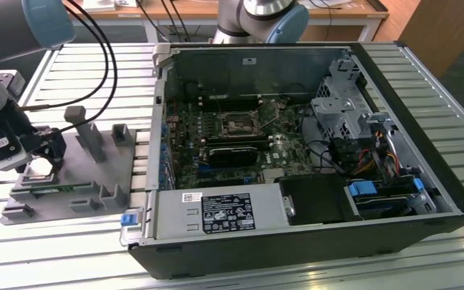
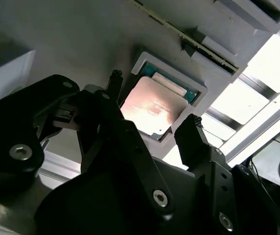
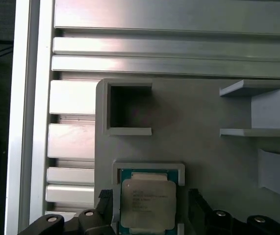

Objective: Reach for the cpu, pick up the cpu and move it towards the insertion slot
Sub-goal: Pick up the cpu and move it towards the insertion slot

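— Tray contents?
— Grey tray, square recess: one cpu, flat.
— Your gripper?
— My gripper: jaws wide, straddling that cpu. Insertion slot: inside computer case, well apart.

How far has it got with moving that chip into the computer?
The reach looks done: the end effector hangs open, straddling the chip. No grip yet; the chip lies in its grey tray. Lifting and carrying to the socket inside the computer remain.
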